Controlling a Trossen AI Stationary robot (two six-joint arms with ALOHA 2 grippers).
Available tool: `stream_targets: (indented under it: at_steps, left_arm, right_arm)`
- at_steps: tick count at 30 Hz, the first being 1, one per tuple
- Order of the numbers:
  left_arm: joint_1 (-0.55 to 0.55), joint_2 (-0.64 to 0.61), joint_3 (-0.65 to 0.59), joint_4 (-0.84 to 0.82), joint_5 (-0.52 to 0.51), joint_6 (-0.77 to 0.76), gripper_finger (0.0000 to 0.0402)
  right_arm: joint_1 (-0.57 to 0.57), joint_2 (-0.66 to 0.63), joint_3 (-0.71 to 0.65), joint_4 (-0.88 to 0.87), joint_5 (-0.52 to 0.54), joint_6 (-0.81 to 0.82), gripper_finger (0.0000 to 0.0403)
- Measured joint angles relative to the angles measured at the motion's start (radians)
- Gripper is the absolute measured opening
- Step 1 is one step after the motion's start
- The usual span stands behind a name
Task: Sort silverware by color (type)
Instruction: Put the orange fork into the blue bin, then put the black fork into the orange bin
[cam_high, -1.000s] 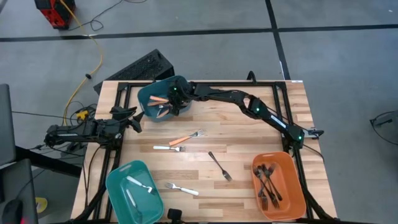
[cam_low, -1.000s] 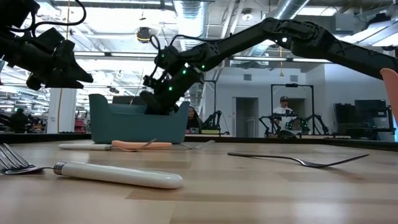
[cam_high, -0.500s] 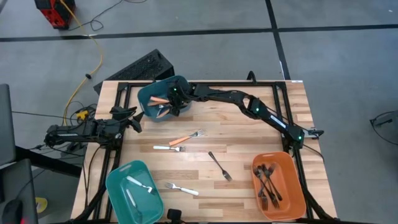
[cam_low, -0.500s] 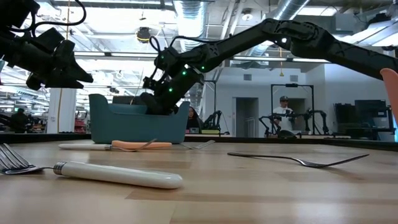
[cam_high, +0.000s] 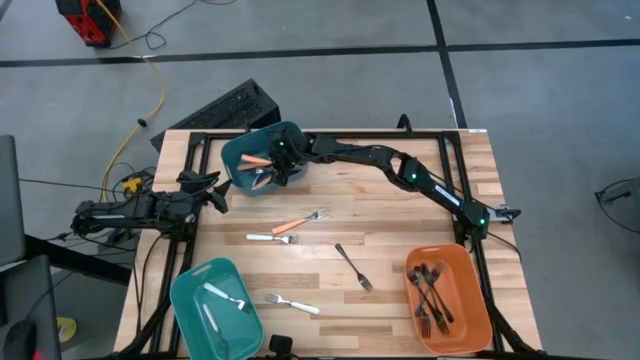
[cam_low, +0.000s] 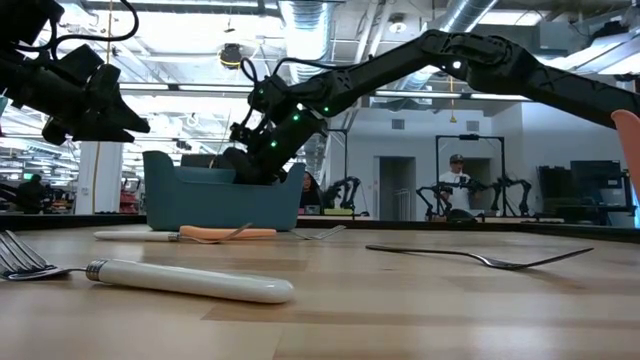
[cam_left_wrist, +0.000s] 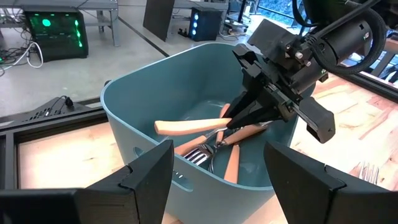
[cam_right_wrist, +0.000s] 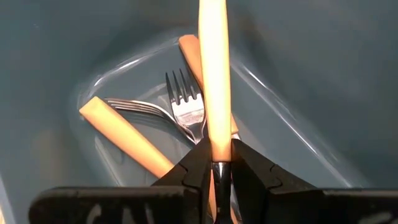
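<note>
Right claw (cam_left_wrist: 239, 118): reaching down inside dark-teal rectangular plastic bin (cam_high: 240, 150) at desk's far side, fingers pinching an orange-handled fork w/ silver tines (cam_right_wrist: 213, 81) at the neck, handle pointing away from the wrist; fingers standing only narrowly apart, fork sitting between them. Under it, more orange-handled forks (cam_right_wrist: 124, 134) lying crossed on bin floor

Left claw (cam_high: 213, 195): waiting off desk's left edge, facing the dark-teal bin, fingers parted, gripping nothing

Pale wooden slatted desk (cam_high: 400, 215), loose items:
- 1 orange-handled fork (cam_high: 297, 222), centre, lying diagonal
- 1 white-handled fork (cam_high: 272, 238), just beside and nearer than the orange one
- 1 all-black fork (cam_high: 353, 267), right of centre
- 1 white-handled fork (cam_high: 292, 302), near front edge

Light-teal rectangular plastic bin (cam_high: 190, 310), front left: holding 2 white-handled pieces of silverware

Orange rectangular plastic bin (cam_high: 468, 310), front right: holding several all-black forks (cam_high: 432, 295), piled

Bkgd, low view: person (cam_low: 457, 172) standing far back in room
</note>
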Motion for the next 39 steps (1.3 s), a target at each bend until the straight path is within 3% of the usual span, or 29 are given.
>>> stream_targets:
  at_steps: [4,14,25,34,39]
  left_arm:
    - [0.0,0.0,0.0,0.0,0.0,0.0,0.0235]
    - [0.0,0.0,0.0,0.0,0.0,0.0,0.0235]
    - [0.0,0.0,0.0,0.0,0.004,0.0,0.0235]
    - [0.0,0.0,0.0,0.0,0.008,-0.001,0.0235]
    - [0.0,0.0,0.0,0.001,0.008,-0.002,0.0235]
  right_arm:
    - [0.0,0.0,0.0,-0.002,-0.003,0.0,0.0096]
    - [0.0,0.0,0.0,0.002,-0.002,0.002,0.0197]
    - [0.001,-0.165,0.0,-0.039,-0.017,-0.051,0.0197]
    - [0.017,-0.442,0.002,-0.429,-0.02,-0.122,0.0194]
    - [0.033,-0.565,0.0,-0.67,0.012,-0.037,0.0193]
